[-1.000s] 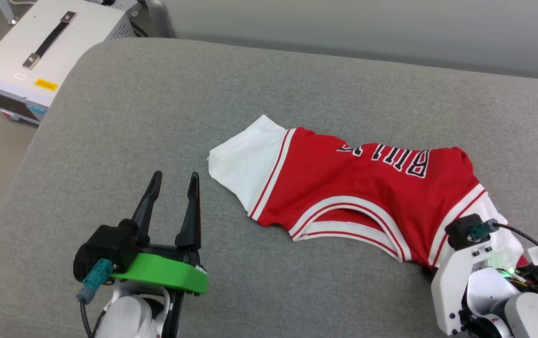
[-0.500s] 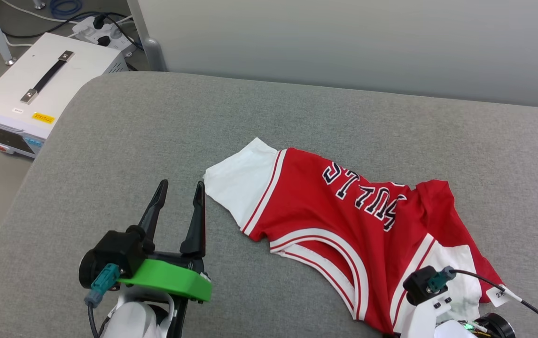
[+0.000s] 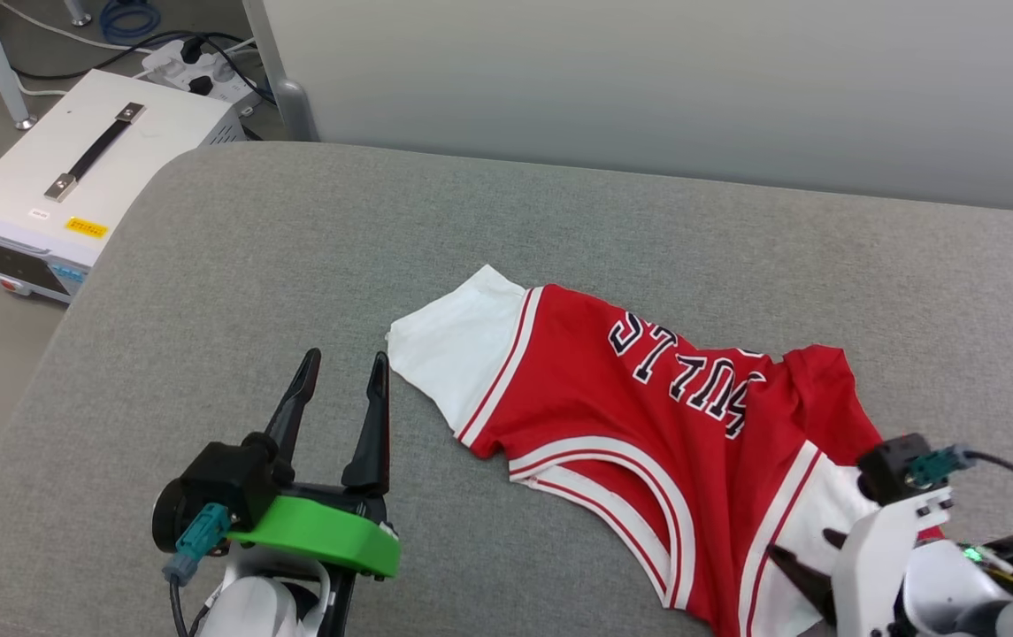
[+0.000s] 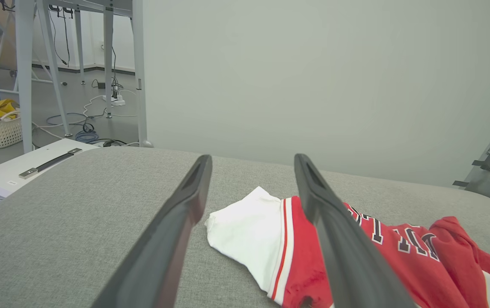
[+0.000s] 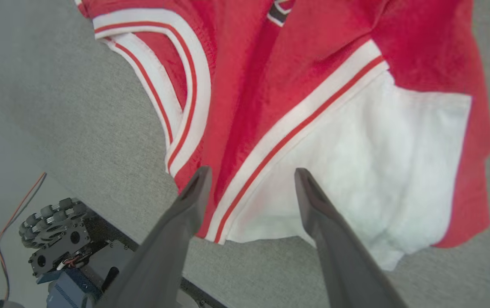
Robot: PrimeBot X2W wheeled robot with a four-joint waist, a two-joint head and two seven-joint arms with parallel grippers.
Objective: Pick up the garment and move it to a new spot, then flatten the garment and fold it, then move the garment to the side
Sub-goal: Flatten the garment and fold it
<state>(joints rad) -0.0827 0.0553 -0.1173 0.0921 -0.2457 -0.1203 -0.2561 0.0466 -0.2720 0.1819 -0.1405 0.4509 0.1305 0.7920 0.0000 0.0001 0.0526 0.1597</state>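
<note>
The garment, a red jersey with white sleeves, striped trim and black lettering, lies rumpled on the grey cushion, its neckline towards the near edge. My right gripper is open over its right sleeve at the near right. In the right wrist view the right gripper straddles the striped trim of the garment, with nothing pinched between the fingers. My left gripper stands open just left of the white left sleeve and apart from it. The left wrist view shows the left gripper empty, with the garment beyond it.
A white equipment case with a black handle stands on the floor off the cushion's far left corner, with cables and a power strip behind it. A pale wall runs along the back. My wheeled base shows below the cushion's near edge.
My right gripper first dragged the garment's right side toward the near edge, then opened and let the sleeve go. The head camera also shifted. The left arm stayed still.
</note>
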